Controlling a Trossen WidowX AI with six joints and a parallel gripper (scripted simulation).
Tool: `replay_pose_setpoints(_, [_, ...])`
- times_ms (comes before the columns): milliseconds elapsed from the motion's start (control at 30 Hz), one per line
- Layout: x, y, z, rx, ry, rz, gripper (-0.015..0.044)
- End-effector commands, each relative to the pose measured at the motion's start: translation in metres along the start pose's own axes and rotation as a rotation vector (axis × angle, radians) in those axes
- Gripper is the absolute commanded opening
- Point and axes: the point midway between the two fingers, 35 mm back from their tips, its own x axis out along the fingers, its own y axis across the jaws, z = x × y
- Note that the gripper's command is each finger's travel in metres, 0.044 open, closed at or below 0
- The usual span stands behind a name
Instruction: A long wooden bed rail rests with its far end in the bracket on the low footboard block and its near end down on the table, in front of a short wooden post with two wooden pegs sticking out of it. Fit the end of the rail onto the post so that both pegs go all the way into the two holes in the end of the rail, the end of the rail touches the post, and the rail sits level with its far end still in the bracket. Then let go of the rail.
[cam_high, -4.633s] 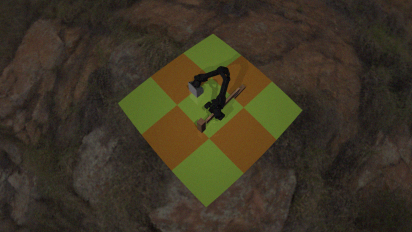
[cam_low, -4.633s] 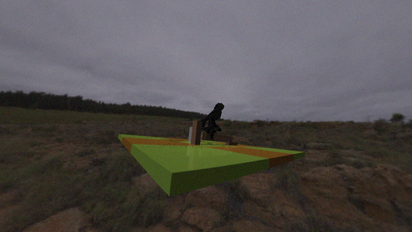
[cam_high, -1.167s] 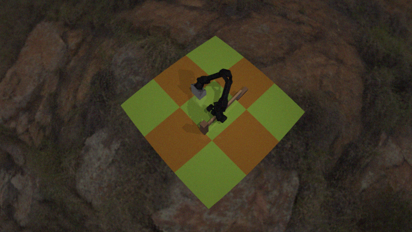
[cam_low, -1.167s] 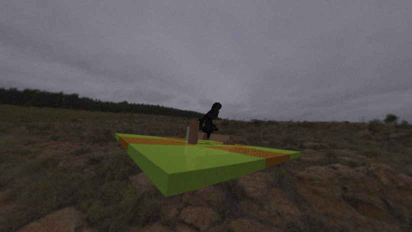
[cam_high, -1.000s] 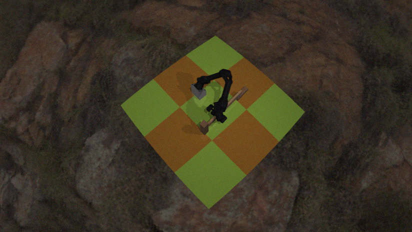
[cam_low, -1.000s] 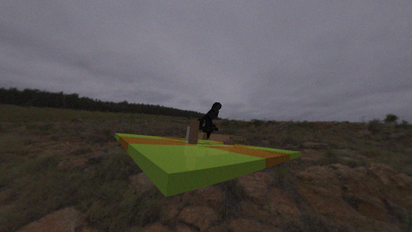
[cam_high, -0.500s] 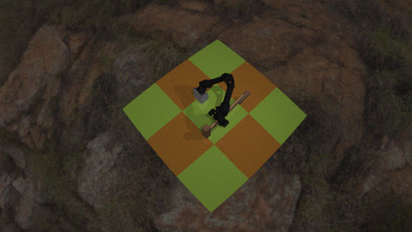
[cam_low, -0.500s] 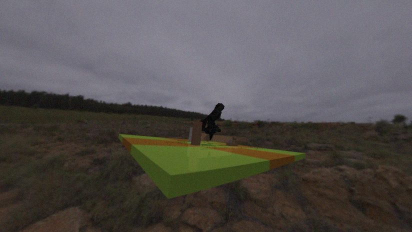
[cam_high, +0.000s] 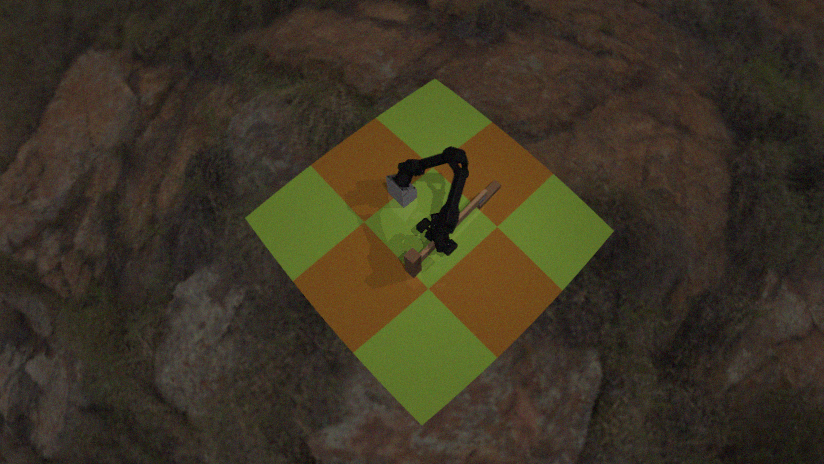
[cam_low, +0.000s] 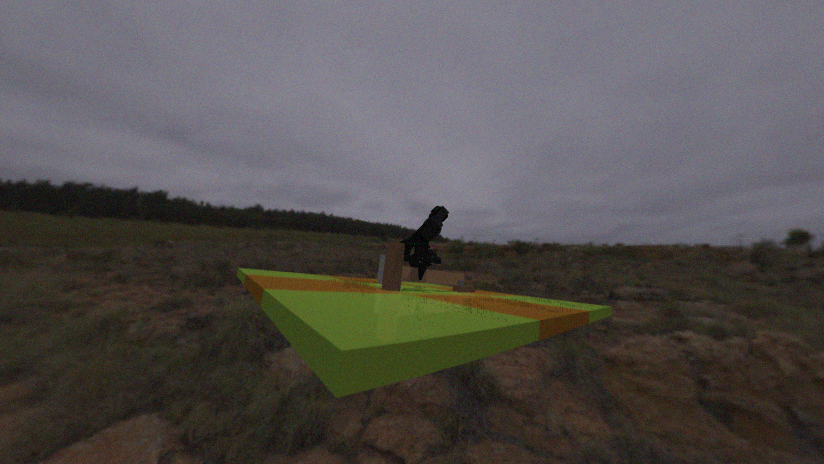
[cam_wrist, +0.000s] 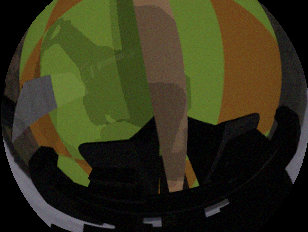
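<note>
The gripper (cam_high: 437, 237) (cam_low: 422, 275) (cam_wrist: 172, 135) is shut on the wooden rail (cam_high: 473, 205) (cam_low: 441, 276) (cam_wrist: 167, 65), with one finger on each side. The rail looks roughly level in the exterior view, its near part raised above the table. Its far end is at the low footboard block (cam_high: 493, 187) (cam_low: 465, 288); the bracket itself is too small to make out. The upright post (cam_high: 412, 263) (cam_low: 392, 268) stands at the near end. The rail reaches close to it; whether they touch cannot be told. The pegs and holes are not visible.
The grey arm base (cam_high: 400, 191) (cam_wrist: 36, 104) stands to one side of the rail. The black arm (cam_high: 455, 187) (cam_low: 429, 227) arches from it over the rail's middle. The table (cam_high: 423, 368) (cam_low: 369, 322) is checkered green and orange, with shadows under the arm.
</note>
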Motion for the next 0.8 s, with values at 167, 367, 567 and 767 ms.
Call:
replay_pose_setpoints(167, [-0.0019,-0.0012,-0.0045,-0.001,0.002,-0.008,0.0])
replay_pose_setpoints(367, [-0.0018,-0.0012,-0.0062,-0.001,0.002,-0.008,0.0])
replay_pose_setpoints(567, [-0.002,-0.0011,-0.008,-0.001,0.002,-0.008,0.0])
replay_pose_setpoints(767, [-0.0023,-0.0011,-0.0097,-0.001,0.002,-0.008,0.0])
